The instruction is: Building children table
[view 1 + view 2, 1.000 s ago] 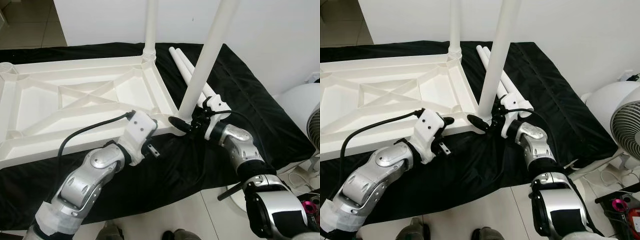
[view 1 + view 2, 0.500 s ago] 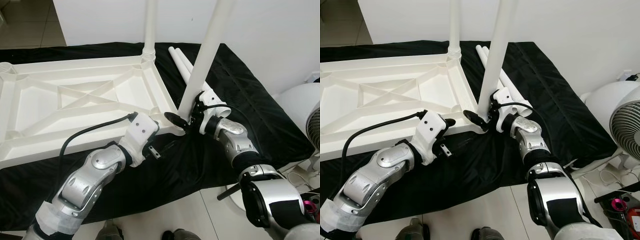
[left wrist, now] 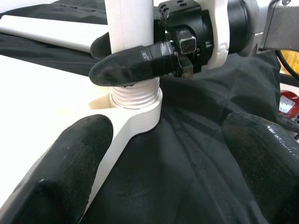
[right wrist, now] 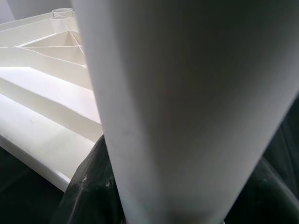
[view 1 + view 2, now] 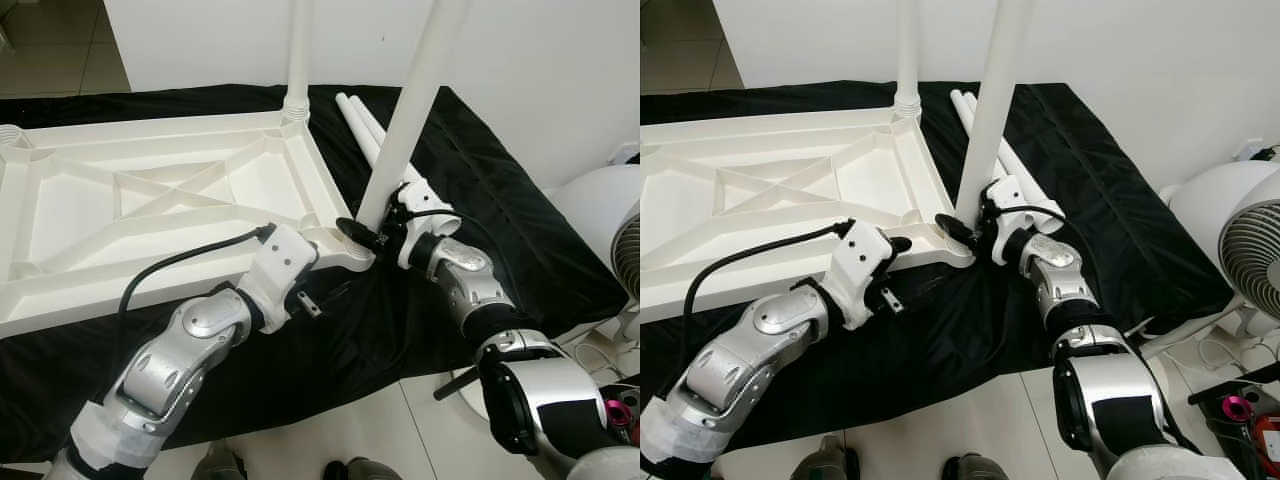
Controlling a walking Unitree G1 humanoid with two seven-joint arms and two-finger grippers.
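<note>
The white tabletop [image 5: 150, 215] lies upside down on a black cloth [image 5: 500, 200]. One white leg [image 5: 297, 50] stands upright in its far corner. My right gripper [image 5: 365, 235] is shut on the base of a second leg [image 5: 410, 110], which leans slightly over the near right corner socket [image 3: 135, 121]. Its threaded end [image 3: 134, 95] sits at the socket's mouth. My left gripper [image 5: 330, 295] stands open just in front of that corner, one finger [image 3: 56, 177] over the tabletop's edge and the other [image 3: 261, 158] over the cloth.
Two loose white legs [image 5: 365, 130] lie on the cloth behind the corner. A white fan [image 5: 1240, 240] stands at the right, with a pink device [image 5: 1240, 410] near it on the floor. A white wall runs behind the cloth. A person's shoes [image 5: 220, 465] show at the bottom edge.
My right gripper has shifted slightly left, and the leg stands a little more upright. The left arm has barely moved.
</note>
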